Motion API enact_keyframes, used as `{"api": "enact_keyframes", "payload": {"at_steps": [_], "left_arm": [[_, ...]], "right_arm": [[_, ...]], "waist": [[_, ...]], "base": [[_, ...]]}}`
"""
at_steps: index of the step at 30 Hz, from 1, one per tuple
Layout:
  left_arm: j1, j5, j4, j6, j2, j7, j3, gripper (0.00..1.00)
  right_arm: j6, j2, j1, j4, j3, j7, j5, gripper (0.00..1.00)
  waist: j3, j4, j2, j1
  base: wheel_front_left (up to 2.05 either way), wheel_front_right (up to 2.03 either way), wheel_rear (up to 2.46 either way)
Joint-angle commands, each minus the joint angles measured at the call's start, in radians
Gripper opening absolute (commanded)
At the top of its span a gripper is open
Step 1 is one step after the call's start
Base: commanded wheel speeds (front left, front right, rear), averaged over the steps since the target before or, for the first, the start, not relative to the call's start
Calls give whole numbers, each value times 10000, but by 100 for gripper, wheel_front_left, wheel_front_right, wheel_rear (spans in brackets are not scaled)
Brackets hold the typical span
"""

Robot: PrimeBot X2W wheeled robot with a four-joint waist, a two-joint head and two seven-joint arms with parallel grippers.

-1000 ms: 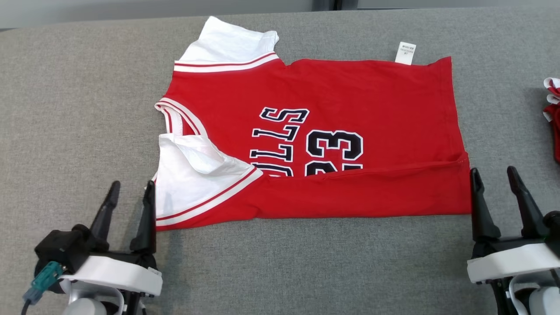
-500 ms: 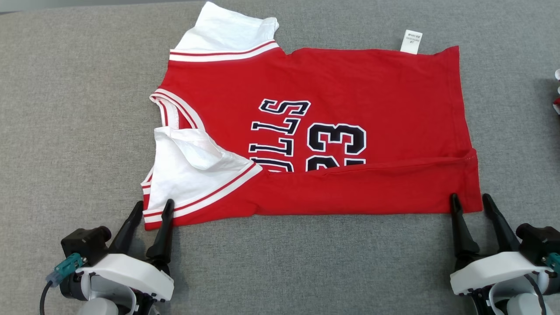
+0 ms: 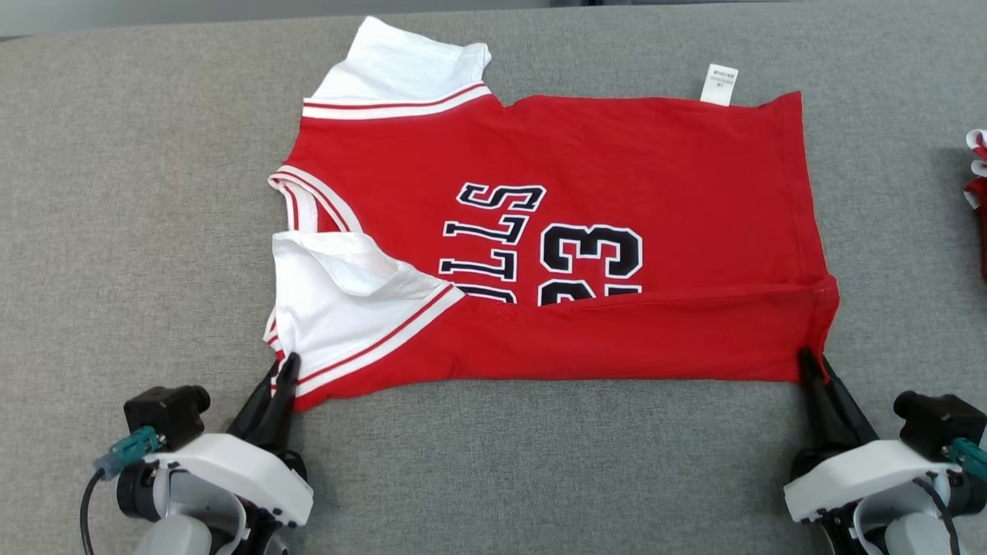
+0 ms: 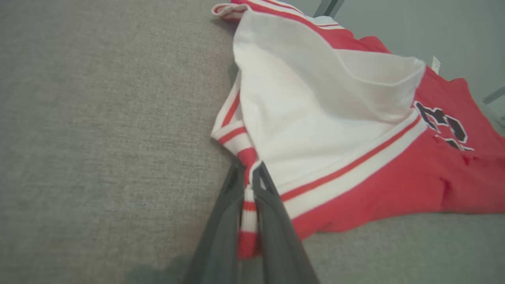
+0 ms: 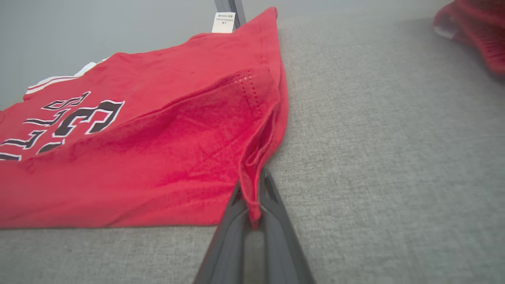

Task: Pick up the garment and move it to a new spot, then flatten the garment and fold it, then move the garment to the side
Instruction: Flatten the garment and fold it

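Note:
The garment (image 3: 586,177) is a red jersey with white sleeves and black lettering, lying sideways on the grey cloth surface with its near long edge folded over. My left gripper (image 3: 284,368) is shut on the striped trim at the garment's near left corner (image 3: 339,308); the left wrist view shows that trim (image 4: 247,197) pinched between the two fingers of the gripper (image 4: 247,173). My right gripper (image 3: 811,362) is shut on the garment's near right hem corner. In the right wrist view the red hem corner (image 5: 252,185) is bunched between its fingers (image 5: 252,179).
A second red and white cloth item (image 3: 978,193) lies at the right edge of the surface, also seen top right (image 5: 473,35) from the right wrist. A white label (image 3: 719,83) sticks out of the garment's far edge. Grey cloth surface (image 3: 139,231) surrounds the garment.
Both grippers moved down to the garment's near corners and went from open to shut, pinching the striped trim and the hem corner. The head view shifted slightly.

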Motion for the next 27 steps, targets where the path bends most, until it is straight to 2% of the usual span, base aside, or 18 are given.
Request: {"api": "enact_keyframes", "payload": {"at_steps": [1, 9, 18, 27], "left_arm": [[245, -54, -119, -46, 82, 59, -30, 0], [1426, -234, -1410, 378, 430, 405, 137, 0], [3213, -474, -2988, 1119, 470, 968, 223, 0], [3792, -567, -3312, 1338, 441, 1229, 98, 0]], "right_arm": [[-3, -110, 238, -44, 33, 90, 56, 0], [-3, -227, 1217, -977, 104, 651, -18, 0], [-3, -535, 2694, -1871, -297, 1527, 231, 0], [-5, -442, 3241, -2015, -581, 1857, 371, 0]], "waist": [[-124, 9, 0, 0], [-659, 124, 0, 0], [-1219, 420, 0, 0], [-1384, 571, 0, 0]], "base": [[0, 0, 0], [0, 0, 0], [0, 0, 0], [0, 0, 0]]}}
